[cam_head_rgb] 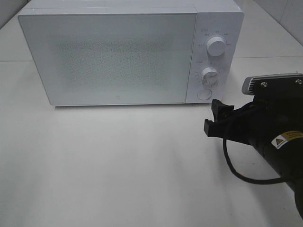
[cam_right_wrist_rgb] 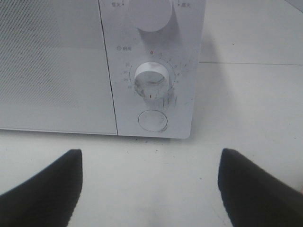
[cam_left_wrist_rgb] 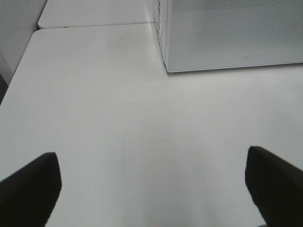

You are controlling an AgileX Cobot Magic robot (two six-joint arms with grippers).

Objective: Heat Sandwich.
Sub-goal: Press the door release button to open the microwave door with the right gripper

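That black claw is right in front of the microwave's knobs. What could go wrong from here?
The open right gripper faces the round button; its wide jaws might bump the lower knob just above it. The microwave door is shut and no sandwich shows, so it could run empty. A hard push might slide it on the smooth table.
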